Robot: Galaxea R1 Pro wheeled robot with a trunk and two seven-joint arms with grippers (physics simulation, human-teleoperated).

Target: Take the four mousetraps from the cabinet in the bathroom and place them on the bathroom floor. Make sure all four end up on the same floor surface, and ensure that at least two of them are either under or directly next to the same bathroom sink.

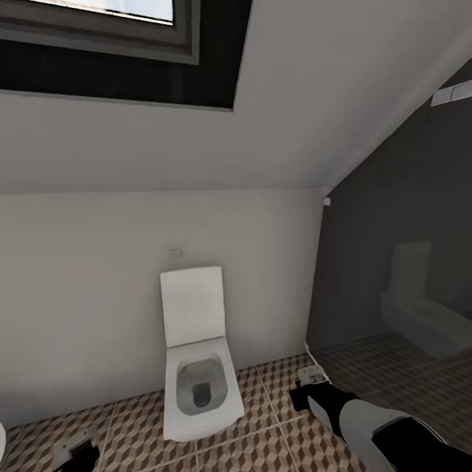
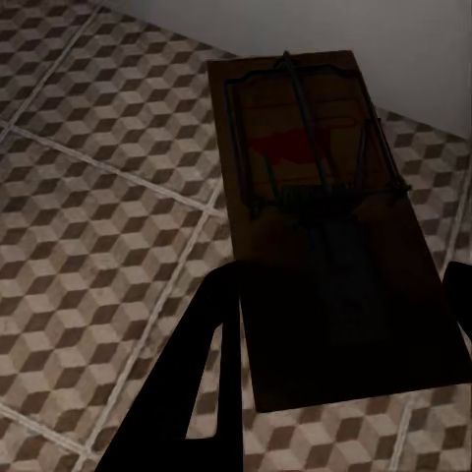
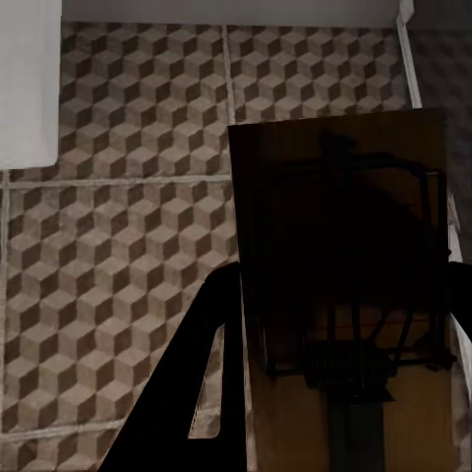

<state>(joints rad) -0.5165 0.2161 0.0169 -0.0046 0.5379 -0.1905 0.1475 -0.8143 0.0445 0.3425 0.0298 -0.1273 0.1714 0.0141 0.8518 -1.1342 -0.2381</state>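
A mousetrap (image 2: 315, 197), a tan wooden rectangle with dark wire and a red patch, sits between my left gripper's (image 2: 329, 339) dark fingers (image 2: 197, 393), which are shut on it above the cube-patterned bathroom floor (image 2: 88, 246). My right gripper (image 3: 339, 344) is shut on a second mousetrap (image 3: 344, 256), which is in shadow. In the head view the left gripper (image 1: 75, 451) hangs low at the bottom left. The right gripper (image 1: 308, 385) is beside the dark wall, its mousetrap (image 1: 311, 375) just above the bathroom floor (image 1: 262, 419). The cabinet is out of view.
A white boxy toilet (image 1: 196, 373) with its lid up stands against the pale wall between my two arms. A glossy dark wall (image 1: 393, 275) closes off the right side. A sloped ceiling with a window (image 1: 118, 39) is overhead. A white rounded edge (image 1: 2, 442) shows at far left.
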